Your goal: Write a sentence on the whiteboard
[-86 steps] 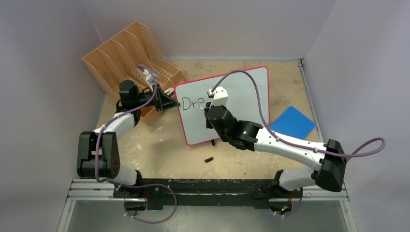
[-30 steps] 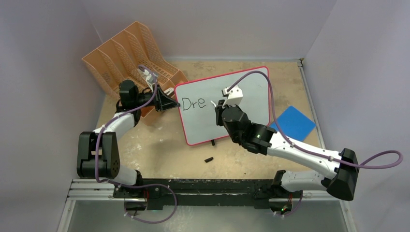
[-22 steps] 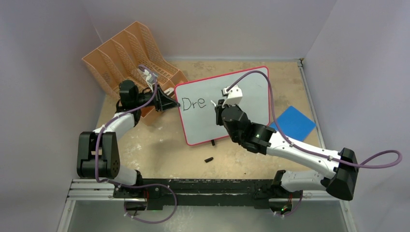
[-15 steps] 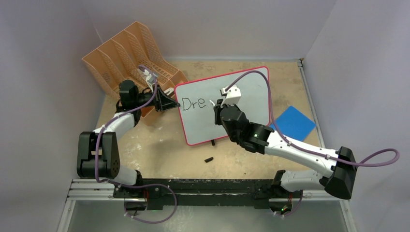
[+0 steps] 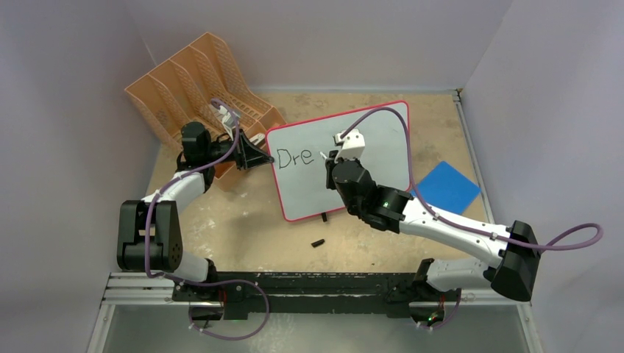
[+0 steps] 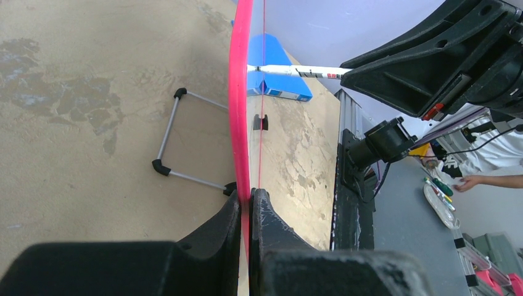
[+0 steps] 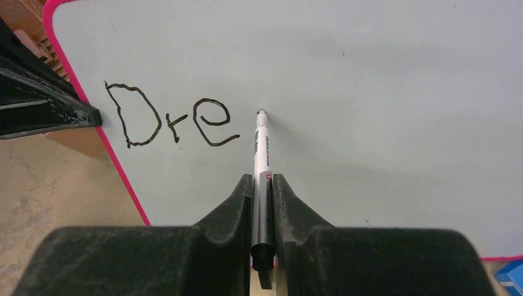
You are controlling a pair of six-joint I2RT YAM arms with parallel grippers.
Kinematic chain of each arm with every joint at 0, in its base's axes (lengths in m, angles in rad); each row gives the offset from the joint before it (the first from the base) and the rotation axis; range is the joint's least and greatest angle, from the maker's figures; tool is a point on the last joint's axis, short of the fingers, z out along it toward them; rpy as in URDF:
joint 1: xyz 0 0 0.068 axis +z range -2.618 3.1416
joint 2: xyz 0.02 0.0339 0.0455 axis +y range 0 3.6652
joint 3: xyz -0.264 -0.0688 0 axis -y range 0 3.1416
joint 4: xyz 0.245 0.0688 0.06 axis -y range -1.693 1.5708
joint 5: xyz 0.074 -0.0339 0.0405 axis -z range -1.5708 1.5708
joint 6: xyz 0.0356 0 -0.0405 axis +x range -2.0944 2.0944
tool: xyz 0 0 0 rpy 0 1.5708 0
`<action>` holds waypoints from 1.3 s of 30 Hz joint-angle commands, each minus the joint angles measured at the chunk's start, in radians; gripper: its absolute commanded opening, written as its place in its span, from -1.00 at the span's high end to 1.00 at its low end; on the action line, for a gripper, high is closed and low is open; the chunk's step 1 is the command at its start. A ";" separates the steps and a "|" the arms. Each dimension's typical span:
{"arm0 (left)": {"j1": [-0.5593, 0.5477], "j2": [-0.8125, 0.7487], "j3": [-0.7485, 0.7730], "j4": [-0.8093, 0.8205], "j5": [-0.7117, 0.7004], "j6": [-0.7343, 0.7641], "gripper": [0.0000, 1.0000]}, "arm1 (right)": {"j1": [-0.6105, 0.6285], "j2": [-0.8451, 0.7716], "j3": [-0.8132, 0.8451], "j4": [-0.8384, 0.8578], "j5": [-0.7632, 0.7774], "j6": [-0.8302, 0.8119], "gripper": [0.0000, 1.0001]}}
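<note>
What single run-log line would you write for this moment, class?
left gripper: shut on whiteboard edge | right gripper: shut on marker | marker tip: at whiteboard, right of the e | sentence: only "Dre" written

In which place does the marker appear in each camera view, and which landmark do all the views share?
Top external: centre; of the marker only the pale tip shows, on the whiteboard right of the letters "Dre".
Left wrist: upper middle, lying across, tip at the whiteboard.
Right wrist: centre, upright in the right gripper.
Shared landmark: the red-pink frame.
</note>
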 commanded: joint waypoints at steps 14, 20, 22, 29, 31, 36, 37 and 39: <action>-0.016 -0.026 0.021 0.012 0.038 0.034 1.00 | -0.013 0.006 0.035 0.054 0.023 -0.027 1.00; -0.015 -0.026 0.020 0.013 0.038 0.034 1.00 | -0.013 0.019 0.043 0.066 -0.001 -0.040 1.00; -0.016 -0.026 0.020 0.012 0.038 0.034 1.00 | -0.012 0.023 0.046 0.069 -0.012 -0.045 1.00; -0.015 -0.026 0.021 0.013 0.038 0.034 1.00 | -0.013 0.024 0.046 0.084 -0.033 -0.058 1.00; -0.015 -0.026 0.020 0.013 0.038 0.034 1.00 | -0.012 0.023 0.046 0.083 -0.039 -0.060 1.00; -0.015 -0.026 0.021 0.013 0.038 0.034 1.00 | -0.013 0.023 0.047 0.073 -0.058 -0.059 1.00; -0.016 -0.027 0.022 0.012 0.037 0.034 1.00 | -0.013 0.024 0.047 0.069 -0.064 -0.059 1.00; -0.016 -0.026 0.021 0.012 0.038 0.034 1.00 | -0.012 0.024 0.047 0.060 -0.067 -0.056 1.00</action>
